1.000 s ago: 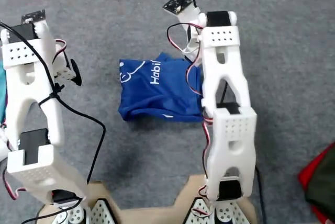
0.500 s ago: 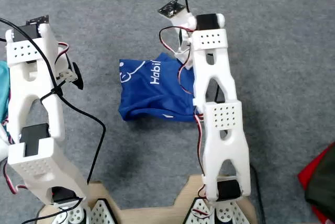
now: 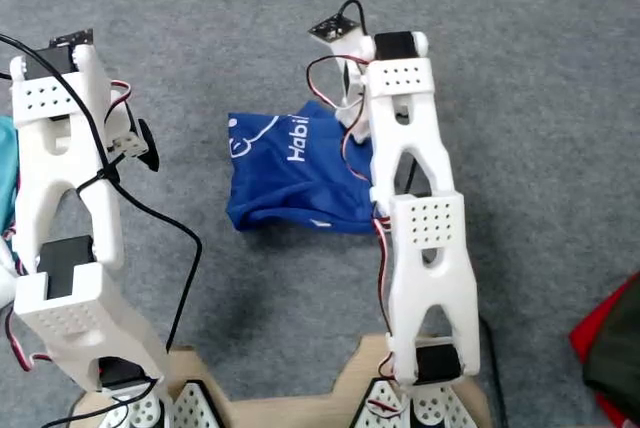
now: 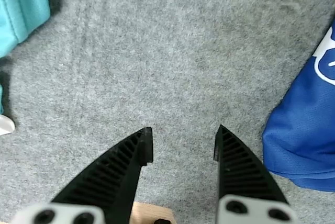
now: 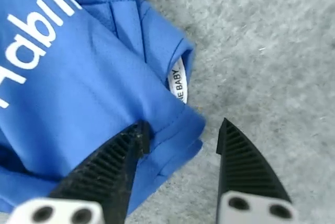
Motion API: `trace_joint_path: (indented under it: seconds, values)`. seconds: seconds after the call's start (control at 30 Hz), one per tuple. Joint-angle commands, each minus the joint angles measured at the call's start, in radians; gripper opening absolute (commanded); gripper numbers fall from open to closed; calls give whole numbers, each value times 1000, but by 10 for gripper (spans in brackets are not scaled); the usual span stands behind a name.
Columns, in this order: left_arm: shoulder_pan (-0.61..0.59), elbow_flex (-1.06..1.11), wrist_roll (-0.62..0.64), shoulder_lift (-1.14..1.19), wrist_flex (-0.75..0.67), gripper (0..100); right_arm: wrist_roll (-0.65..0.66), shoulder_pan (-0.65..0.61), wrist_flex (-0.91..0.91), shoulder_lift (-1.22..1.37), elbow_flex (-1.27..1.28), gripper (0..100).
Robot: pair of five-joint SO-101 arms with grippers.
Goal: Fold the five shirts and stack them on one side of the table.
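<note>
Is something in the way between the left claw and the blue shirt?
No, nothing visible. The left gripper is open over the bare gray mat. The blue shirt lies off to one side with only mat between them. The teal cloth lies on the other side.

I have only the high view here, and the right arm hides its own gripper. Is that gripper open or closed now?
Observer: Open. In the right wrist view the right gripper holds nothing.
Operator: Where do its fingers stand?
Observer: One finger is over the edge of the blue shirt, beside the white neck label. The other is over the bare grey mat. Whether either touches the cloth, I cannot tell.
Operator: And the left gripper?
Observer: The left gripper is open over bare mat, apart from the shirt.
</note>
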Motion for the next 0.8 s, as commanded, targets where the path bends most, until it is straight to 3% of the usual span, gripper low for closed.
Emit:
trace_joint_path:
  seconds: [0.0,0.1,0.3,0.77]
  values:
    - [3,-25,2,-5,-5,203,-11,21,6,21,-2,224]
    - [3,-25,2,-5,-5,203,-11,21,6,47,-4,192]
    - [2,-25,2,-5,-5,203,-11,24,6,58,-56,10]
    - [2,-25,2,-5,-5,203,34,15,8,53,-280,5]
